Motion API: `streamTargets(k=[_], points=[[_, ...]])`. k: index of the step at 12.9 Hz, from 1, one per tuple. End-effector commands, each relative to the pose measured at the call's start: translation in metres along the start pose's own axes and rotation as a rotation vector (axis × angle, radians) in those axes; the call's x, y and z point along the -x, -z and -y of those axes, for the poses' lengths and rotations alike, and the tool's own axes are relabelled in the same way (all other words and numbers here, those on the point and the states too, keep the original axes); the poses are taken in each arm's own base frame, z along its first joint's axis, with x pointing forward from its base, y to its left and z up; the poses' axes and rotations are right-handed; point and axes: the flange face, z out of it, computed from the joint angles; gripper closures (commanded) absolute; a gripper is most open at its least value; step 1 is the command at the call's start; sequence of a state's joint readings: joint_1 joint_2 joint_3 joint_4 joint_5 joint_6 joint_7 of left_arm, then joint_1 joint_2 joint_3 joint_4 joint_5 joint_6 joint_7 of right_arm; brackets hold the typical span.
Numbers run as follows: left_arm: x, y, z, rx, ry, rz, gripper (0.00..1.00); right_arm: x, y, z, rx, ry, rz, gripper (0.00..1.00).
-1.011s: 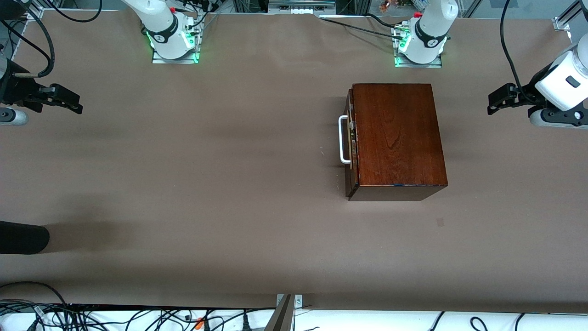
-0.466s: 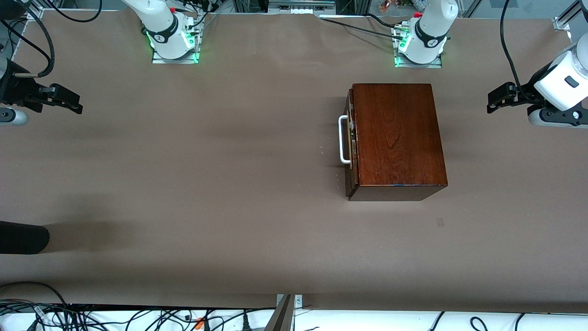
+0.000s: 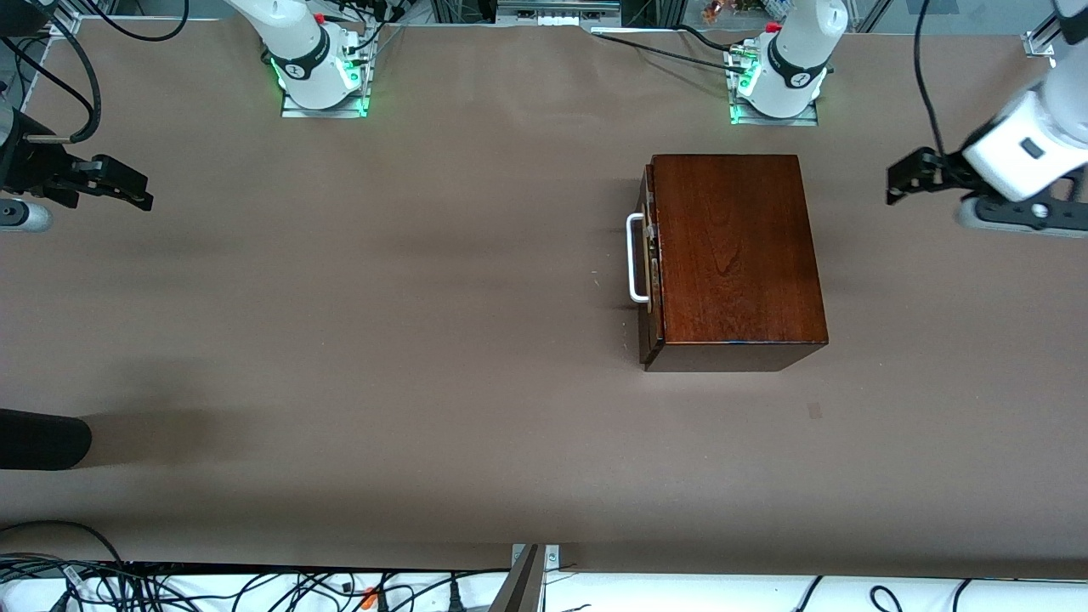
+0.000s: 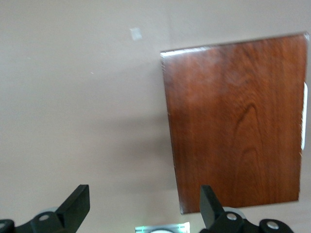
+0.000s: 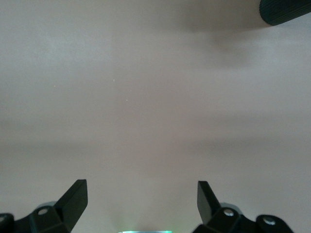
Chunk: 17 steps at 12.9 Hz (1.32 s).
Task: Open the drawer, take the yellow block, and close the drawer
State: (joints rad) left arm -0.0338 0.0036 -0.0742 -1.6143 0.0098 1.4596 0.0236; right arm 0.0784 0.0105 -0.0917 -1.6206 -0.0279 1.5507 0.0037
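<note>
The right gripper (image 3: 127,189) hangs over bare table at the right arm's end, its fingers spread wide and holding nothing; that arm waits.

The white bar handle (image 3: 635,258) faces the right arm's end, and the drawer (image 3: 650,263) behind it sits pushed into the wooden box (image 3: 735,251), shut or all but shut. The main risk is a poor grip on that thin handle: a finger that lands on the bar instead of around it could slip off. Since the box rests loose on the table, a pull might drag the whole box instead of sliding the tray out.

The drawer is the only container, and its inside is hidden, so the yellow block is not visible; presumably it lies within.

The left gripper (image 3: 911,174) hangs over the table at the left arm's end, beside the box, wide open and empty.
</note>
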Motion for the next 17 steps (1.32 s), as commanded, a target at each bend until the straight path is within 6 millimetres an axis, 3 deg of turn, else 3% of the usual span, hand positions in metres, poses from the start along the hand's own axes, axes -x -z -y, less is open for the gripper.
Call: streamTargets(k=[1,8,12,17], points=[[0.009,0.000,-0.058,0.009,-0.108,0.080,0.00,0.004,0.007,-0.001,-0.001,-0.012,-0.002,0.00],[-0.001,-0.084,-0.203,0.052,-0.457,0.297,0.00,0.004,0.007,-0.001,-0.001,-0.012,-0.002,0.00],[-0.006,-0.110,-0.270,0.065,-0.575,0.234,0.00,0.004,0.007,-0.001,-0.001,-0.012,-0.002,0.00],[-0.036,-0.158,-0.300,0.053,-0.409,0.158,0.00,0.004,0.007,-0.001,-0.001,-0.012,-0.002,0.00]])
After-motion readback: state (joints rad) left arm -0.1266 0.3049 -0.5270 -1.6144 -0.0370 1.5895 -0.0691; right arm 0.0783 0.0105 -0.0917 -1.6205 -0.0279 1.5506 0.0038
